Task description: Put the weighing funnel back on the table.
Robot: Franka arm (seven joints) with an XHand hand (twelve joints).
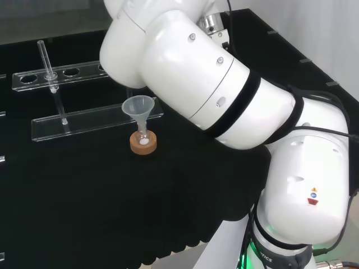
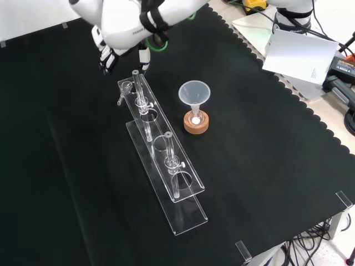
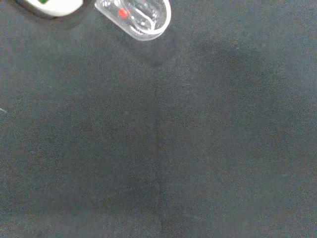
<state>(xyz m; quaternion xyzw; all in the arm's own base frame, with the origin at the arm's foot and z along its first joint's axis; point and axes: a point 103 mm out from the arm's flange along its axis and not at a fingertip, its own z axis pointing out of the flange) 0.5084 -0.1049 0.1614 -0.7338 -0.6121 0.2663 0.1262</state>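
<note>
Just below my hand [image 2: 106, 55], the weighing funnel [image 2: 125, 90] points its stem toward the front camera; held or released, I cannot tell

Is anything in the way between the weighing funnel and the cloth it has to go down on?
Nothing visible. In the wrist view, bare black cloth spreads beyond the weighing funnel. In the front view, the clear rack ends close at its right, which is probably the one thing to steer clear of.
</note>
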